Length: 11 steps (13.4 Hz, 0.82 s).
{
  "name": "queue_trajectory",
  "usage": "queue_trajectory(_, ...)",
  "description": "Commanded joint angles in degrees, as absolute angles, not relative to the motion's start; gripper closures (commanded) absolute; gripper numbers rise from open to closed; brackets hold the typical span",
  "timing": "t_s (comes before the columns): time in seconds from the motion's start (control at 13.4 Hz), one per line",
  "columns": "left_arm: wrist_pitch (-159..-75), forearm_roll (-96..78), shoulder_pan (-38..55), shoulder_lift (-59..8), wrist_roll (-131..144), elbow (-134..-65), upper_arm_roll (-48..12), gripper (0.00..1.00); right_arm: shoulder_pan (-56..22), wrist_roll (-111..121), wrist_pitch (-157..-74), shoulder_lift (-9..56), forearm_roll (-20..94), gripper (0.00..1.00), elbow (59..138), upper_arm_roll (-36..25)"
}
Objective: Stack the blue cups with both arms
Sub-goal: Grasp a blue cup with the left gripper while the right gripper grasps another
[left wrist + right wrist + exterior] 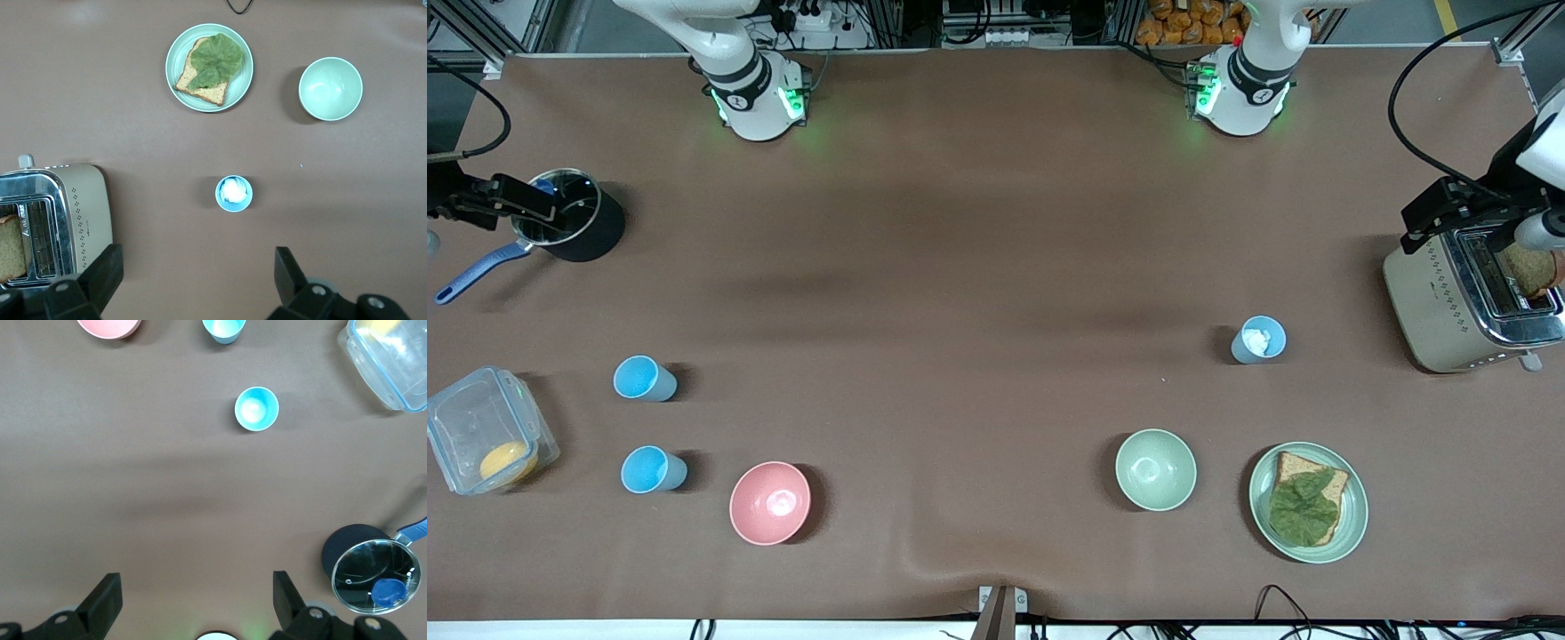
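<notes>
Two bright sky-blue cups stand upright toward the right arm's end: one (645,380) (256,408), and one nearer the front camera (654,469) (224,328), beside the pink bowl (770,502). A paler blue cup (1259,340) (234,193) with something white inside stands toward the left arm's end, near the toaster. My right gripper (485,203) (195,587) is open and empty, high beside the black pot. My left gripper (1436,220) (197,267) is open and empty, high beside the toaster.
A black lidded pot (574,227) with a blue handle and a clear plastic box (480,440) are at the right arm's end. A toaster (1463,302) holding bread, a pale green bowl (1156,469) and a green plate (1352,511) with bread and lettuce are at the left arm's end.
</notes>
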<state>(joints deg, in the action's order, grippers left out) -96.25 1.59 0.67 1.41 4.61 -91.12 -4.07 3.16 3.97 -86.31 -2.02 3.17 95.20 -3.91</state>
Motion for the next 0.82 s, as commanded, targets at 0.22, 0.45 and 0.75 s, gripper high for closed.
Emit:
queue_trajectory(0.22,-95.3,2.1,0.0,-3.9,3.3,-90.4,-3.4,0.00,2.3,4.0,-84.9,-1.5,1.8,0.00,93.4,-4.5)
queue_trajectory(0.45,-101.0,2.2,0.4,-12.4,3.2,-92.8,-3.7,0.00,2.5,4.5,-83.8,-0.9,1.9,0.00,92.9,-4.8)
queue_trajectory(0.75,-120.5,2.0,0.1,-12.2,4.2,-110.2,-3.9,0.00,3.8,7.3,-86.5,8.1,-1.1,0.00,92.6,-4.8)
